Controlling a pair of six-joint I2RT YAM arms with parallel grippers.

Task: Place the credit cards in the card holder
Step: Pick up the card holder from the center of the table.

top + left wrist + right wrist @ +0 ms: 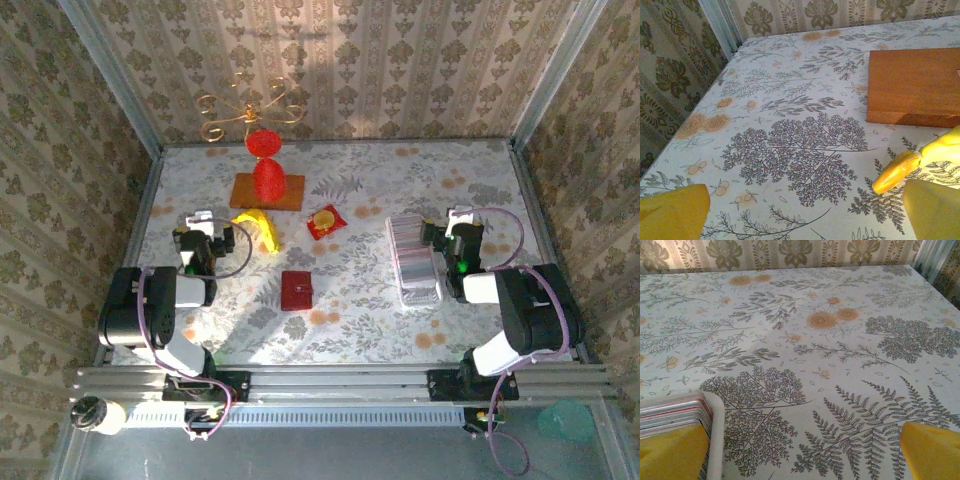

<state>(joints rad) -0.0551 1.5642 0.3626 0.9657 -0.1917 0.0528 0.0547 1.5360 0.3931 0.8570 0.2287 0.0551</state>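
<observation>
My left claw stands open left of the card holder; my right claw, open too, and the credit cards right of it.

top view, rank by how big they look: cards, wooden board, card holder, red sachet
1. cards
2. wooden board
3. card holder and red sachet: they look about alike, so no ranking between them

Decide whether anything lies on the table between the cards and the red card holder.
Nothing visible does. Bare table runs from the cards in their white tray to the card holder; the red sachet lies farther back, clear of that path.
</observation>
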